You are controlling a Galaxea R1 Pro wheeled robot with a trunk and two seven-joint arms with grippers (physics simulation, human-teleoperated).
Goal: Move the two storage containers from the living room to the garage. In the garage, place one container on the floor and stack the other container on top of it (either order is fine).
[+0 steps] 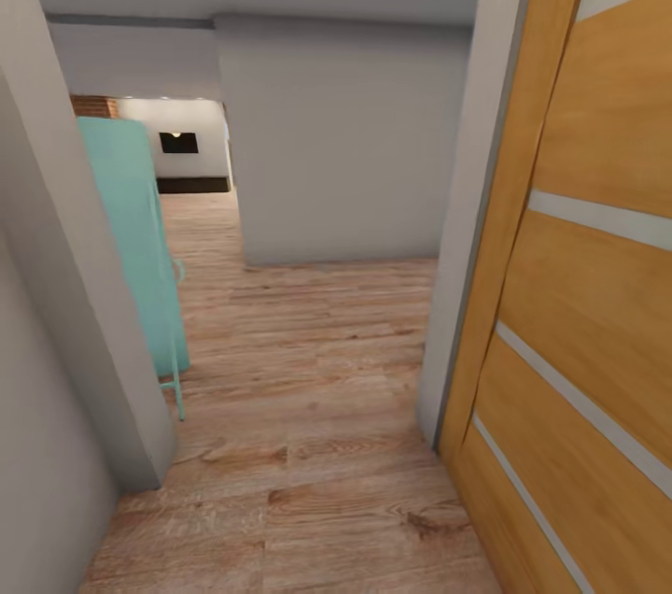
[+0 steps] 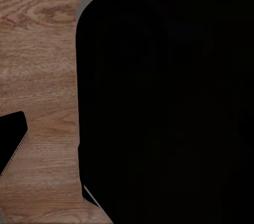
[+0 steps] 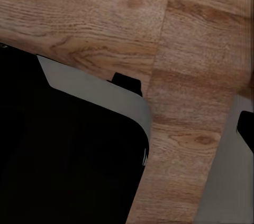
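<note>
Big black rounded-corner body (image 2: 164,108) w/ grey edge over wood-plank flooring (image 2: 39,65).

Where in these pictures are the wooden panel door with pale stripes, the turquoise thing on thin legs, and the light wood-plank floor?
Wooden panel door with pale stripes (image 1: 597,295): head view, on a middle wood panel.
Turquoise thing on thin legs (image 1: 131,230): head view, on its flat side.
Light wood-plank floor (image 1: 308,445): head view, on bare planks in the doorway.

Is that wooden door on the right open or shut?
Open. The wooden panel door is swung aside at the right, and the wood-plank floor runs on through the doorway.
</note>
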